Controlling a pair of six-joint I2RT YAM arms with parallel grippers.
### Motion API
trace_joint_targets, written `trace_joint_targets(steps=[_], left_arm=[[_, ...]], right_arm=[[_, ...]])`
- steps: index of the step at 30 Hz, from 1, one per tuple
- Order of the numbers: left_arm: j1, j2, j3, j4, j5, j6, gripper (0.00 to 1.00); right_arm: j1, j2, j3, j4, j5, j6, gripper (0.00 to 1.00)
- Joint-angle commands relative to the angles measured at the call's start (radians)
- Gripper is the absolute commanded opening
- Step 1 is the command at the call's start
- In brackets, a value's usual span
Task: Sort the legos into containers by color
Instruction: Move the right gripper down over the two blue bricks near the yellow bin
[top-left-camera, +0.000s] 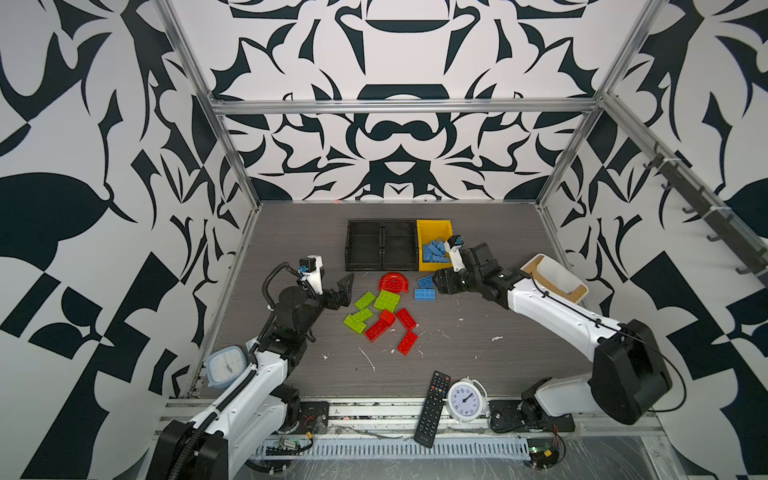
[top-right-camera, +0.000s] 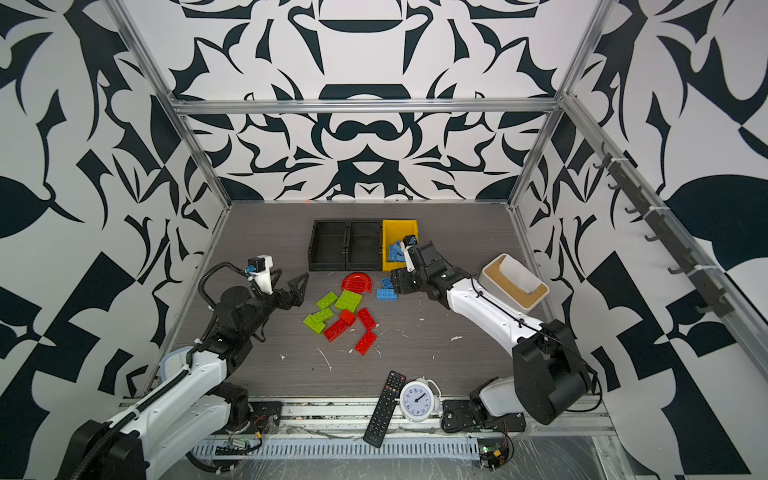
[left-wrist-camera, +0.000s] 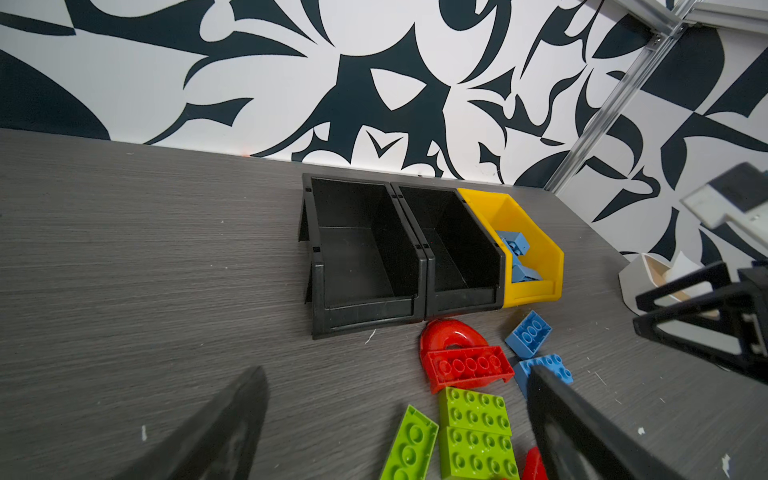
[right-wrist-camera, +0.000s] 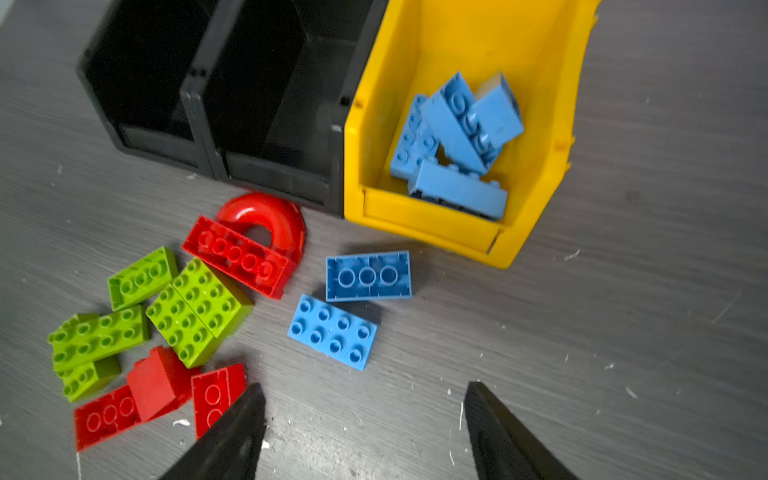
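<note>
Right arm (top-left-camera: 552, 309) stretched forward, right tool (right-wrist-camera: 365, 388) spread empty near 2 blue legos (right-wrist-camera: 332, 330); left tool (left-wrist-camera: 398, 372) gapes wide, empty.

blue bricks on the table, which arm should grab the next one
Right. The right tool, open, hovers beside the two blue bricks, which lie just in front of the yellow bin of blue ones. The left tool, also open, sits left of the green and red pile.
</note>
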Motion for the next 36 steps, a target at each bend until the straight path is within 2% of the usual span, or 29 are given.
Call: trace_joint_targets(steps=[1, 9, 26, 36], left_arm=[[0.001, 0.017, -0.003, 0.028, 0.005, -0.001, 0.99], [0.0, -0.002, -0.006, 0.02, 0.003, 0.001, 0.99], [0.001, 0.013, -0.001, 0.022, 0.013, -0.003, 0.99], [0.001, 0.008, 0.003, 0.015, 0.023, -0.01, 0.99]], right_arm=[[0.042, 0.015, -0.001, 0.047, 0.08, 0.05, 0.81], [0.086, 0.092, 0.024, 0.06, 0.108, 0.057, 0.82], [0.115, 0.3, 0.101, 0.105, 0.082, 0.045, 0.85], [0.116, 0.343, 0.124, 0.108, 0.074, 0.045, 0.86]])
